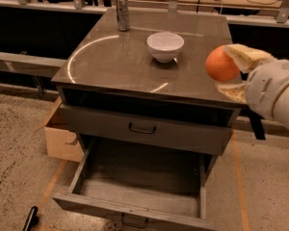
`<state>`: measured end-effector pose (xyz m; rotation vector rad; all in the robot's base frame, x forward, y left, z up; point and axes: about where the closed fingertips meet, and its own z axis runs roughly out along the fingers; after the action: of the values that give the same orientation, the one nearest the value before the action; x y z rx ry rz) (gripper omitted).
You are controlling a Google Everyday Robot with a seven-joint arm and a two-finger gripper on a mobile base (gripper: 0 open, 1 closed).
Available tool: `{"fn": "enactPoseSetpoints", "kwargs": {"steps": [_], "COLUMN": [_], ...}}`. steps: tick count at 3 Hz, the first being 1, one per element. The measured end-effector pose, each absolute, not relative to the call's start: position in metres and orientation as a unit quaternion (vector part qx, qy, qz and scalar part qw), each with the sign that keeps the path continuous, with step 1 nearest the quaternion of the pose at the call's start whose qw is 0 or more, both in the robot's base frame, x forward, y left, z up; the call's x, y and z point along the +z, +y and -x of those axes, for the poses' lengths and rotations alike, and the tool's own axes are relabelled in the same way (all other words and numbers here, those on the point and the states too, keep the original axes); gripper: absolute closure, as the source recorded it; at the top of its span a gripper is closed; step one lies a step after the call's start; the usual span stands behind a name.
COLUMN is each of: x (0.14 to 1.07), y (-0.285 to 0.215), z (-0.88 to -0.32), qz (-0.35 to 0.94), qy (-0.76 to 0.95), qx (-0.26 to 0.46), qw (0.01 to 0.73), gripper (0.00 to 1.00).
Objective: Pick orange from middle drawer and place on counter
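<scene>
My gripper (229, 71) is at the right of the view, shut on the orange (221, 65), a small bright-orange fruit held between its two pale fingers (245, 56). It holds the orange in the air over the right front part of the counter (115, 61), the glossy grey-brown top with a pale arc mark. The middle drawer (86, 165) stands pulled open at the bottom of the cabinet, and its floor shows nothing in it. The handled drawer front (142, 128) above it is closed.
A white bowl (165, 46) stands on the counter near the middle back, left of the orange. A metal can (122, 13) stands at the back left. A cardboard box (60, 138) sits on the floor left of the cabinet. Benches run along the back.
</scene>
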<state>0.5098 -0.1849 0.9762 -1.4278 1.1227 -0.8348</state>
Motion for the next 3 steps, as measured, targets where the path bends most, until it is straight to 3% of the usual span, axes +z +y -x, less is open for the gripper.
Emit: {"fn": "enactPoseSetpoints", "kwargs": {"steps": [1, 3], "x": [1.015, 1.025], "y": [-0.207, -0.23], "z": [-0.504, -0.559], "qz": [0.59, 0.576], "qy": [0.446, 0.43], "qx": [-0.338, -0.242], "qw": [0.582, 0.651], "gripper": [1.0, 1.0]}}
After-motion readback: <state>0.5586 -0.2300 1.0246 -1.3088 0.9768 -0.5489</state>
